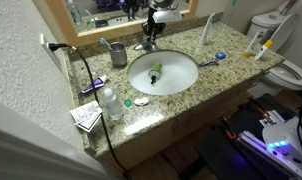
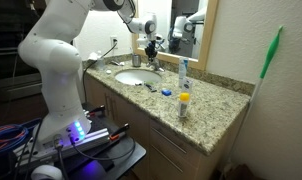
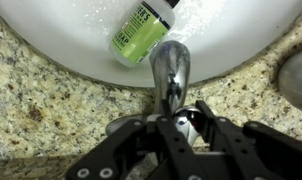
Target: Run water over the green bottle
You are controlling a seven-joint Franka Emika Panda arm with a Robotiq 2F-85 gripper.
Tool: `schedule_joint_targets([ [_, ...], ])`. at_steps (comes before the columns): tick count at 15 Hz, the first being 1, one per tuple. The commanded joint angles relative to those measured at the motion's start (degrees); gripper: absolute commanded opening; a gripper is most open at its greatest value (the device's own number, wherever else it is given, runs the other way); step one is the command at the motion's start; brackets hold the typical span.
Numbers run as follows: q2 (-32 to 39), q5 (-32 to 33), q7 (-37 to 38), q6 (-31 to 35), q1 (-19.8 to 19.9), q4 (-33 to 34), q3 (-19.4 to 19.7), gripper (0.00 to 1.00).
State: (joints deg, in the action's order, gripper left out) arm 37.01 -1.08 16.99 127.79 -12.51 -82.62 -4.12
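The green bottle (image 3: 139, 32) lies on its side in the white sink basin (image 3: 71, 40), its dark top pointing toward the upper right; in an exterior view the bottle (image 1: 156, 69) shows as a small green shape in the bowl. The chrome faucet spout (image 3: 169, 68) reaches out over the basin just short of the bottle. My gripper (image 3: 187, 118) stands behind the spout with its black fingers (image 3: 169, 131) closed on the chrome faucet handle (image 3: 188, 108). I cannot make out a stream of water; only a speckled wet sheen shows near the bottle's top.
A grey metal cup (image 1: 118, 55) stands left of the faucet. A clear bottle with a white cap (image 1: 111, 103) and a small box (image 1: 86, 117) sit at the granite counter's (image 1: 206, 85) corner. A toothbrush (image 1: 213, 60), a toilet (image 1: 291, 72) and a mirror (image 1: 111, 10) are nearby.
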Motion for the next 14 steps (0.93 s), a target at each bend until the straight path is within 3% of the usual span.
schedule_joint_targets([
  [1,1.6,0.3,1.7,-5.6,-1.2,0.1,0.6,0.55],
  [3,-0.6,0.0,0.7,-7.8,-0.9,-0.4,0.1,0.62],
  [8,-9.8,1.6,-0.9,-9.2,-1.2,-4.5,0.2,0.97],
  [12,-17.1,0.3,-6.2,-12.4,0.4,-7.1,-1.3,1.0],
  [13,-13.0,1.4,-2.7,-11.3,-0.7,-2.9,-0.6,1.0],
  [14,-14.8,1.3,-3.6,-12.1,-0.5,-3.7,-0.8,1.0],
])
